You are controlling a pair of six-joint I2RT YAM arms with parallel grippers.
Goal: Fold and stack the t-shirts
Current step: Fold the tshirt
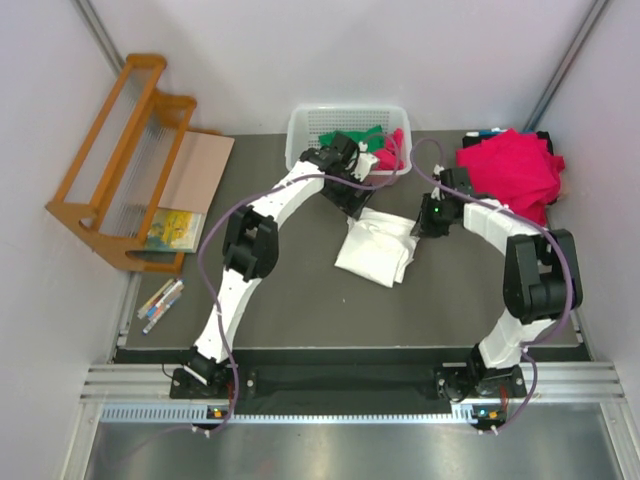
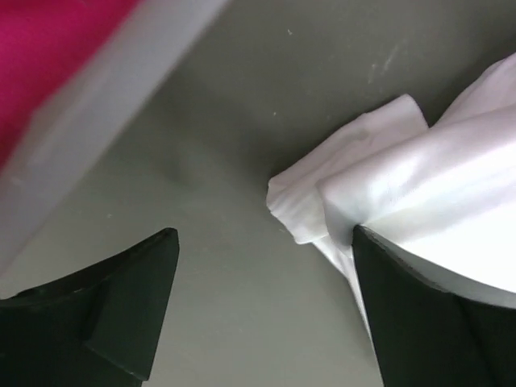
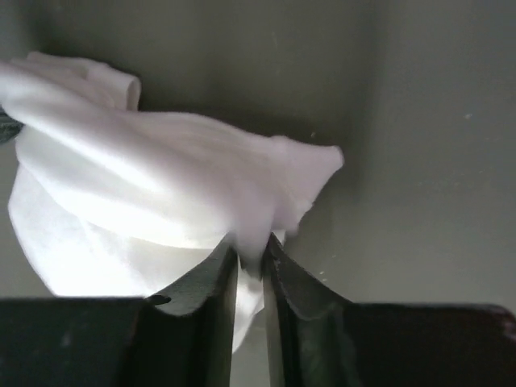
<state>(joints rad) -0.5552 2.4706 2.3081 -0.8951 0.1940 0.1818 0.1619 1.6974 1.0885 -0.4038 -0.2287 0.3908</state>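
We find the white t-shirt (image 1: 378, 250) bunched mid-frame on the bench (image 1: 300, 300). Our right tool (image 3: 250, 256) is clamped on its right edge. Our left tool (image 2: 262, 238) gapes wide and empty, with the shirt's upper corner against its frame-right finger.

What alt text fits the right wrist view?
The right end effector is shut on a fold of the white t-shirt, its two black fingers pinching the cloth at bottom centre. The shirt lies bunched above and to the left, over the dark grey table.
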